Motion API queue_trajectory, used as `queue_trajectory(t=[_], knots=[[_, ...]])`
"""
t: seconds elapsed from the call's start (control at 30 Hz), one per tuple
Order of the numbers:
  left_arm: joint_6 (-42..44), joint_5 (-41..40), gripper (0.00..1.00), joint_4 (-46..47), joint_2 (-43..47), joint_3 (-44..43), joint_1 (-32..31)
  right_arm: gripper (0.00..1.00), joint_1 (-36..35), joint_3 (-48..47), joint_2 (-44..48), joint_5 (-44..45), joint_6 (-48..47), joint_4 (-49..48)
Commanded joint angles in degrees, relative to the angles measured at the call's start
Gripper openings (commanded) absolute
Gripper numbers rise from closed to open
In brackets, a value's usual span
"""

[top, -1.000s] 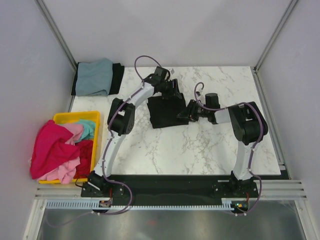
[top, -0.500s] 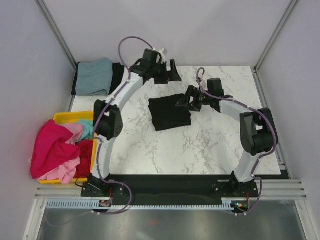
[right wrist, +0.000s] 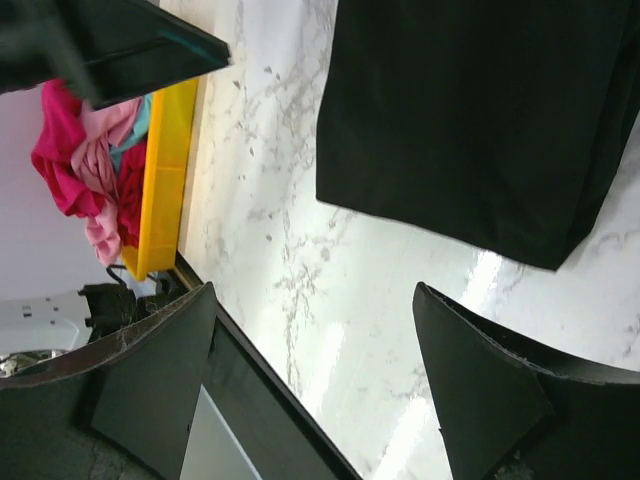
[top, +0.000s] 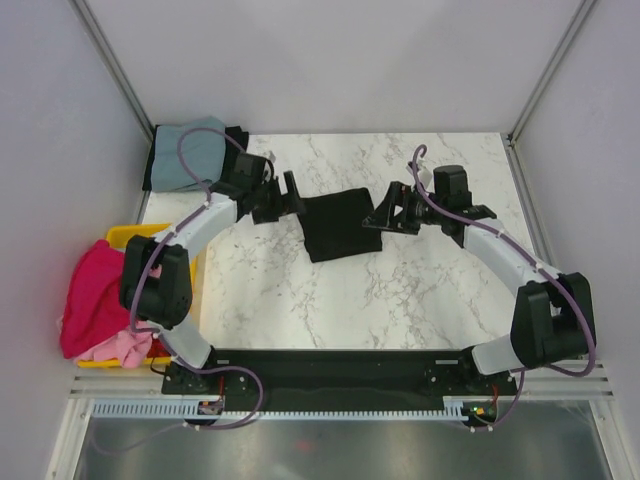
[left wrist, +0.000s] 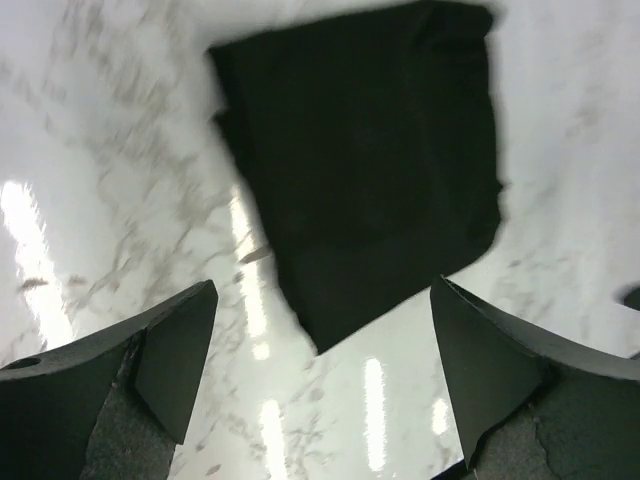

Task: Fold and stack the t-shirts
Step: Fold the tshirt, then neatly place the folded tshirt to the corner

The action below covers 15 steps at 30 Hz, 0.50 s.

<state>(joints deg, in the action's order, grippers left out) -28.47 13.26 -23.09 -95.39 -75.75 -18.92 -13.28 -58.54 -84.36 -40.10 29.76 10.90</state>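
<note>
I am flanking the black t-shirt with left gripper and right gripper, both gaping empty; left is sitting nearer the grey-blue t-shirt.

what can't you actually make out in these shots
- Top view: the left arm covers much of the yellow bin, so the loose shirts in it can't be counted.
- Top view: the grey-blue shirt hides most of the black shirt beneath.
- Left wrist view: the folded black shirt is blurred, fold lines unreadable.
- Right wrist view: the top edge cuts that shirt off.
</note>
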Motion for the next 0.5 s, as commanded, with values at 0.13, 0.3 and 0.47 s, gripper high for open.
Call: queue_trajectory(t=[0.13,0.3,0.47], knots=[[-3.8,-2.3,0.94,7.7,-6.3,6.4,2.0,0.89,-0.1,5.1,9.3,1.6,-2.9,5.7],[-4.8,-1.7,0.92,9.8,-11.7,5.1,2.0,0.89,-0.3,4.8,12.0,2.0,-2.7,8.1],[-6.3,-1.8,0.88,11.4,-18.1,2.5,2.0,0.89,-0.5,5.1,13.4,2.3,-3.0,9.2]])
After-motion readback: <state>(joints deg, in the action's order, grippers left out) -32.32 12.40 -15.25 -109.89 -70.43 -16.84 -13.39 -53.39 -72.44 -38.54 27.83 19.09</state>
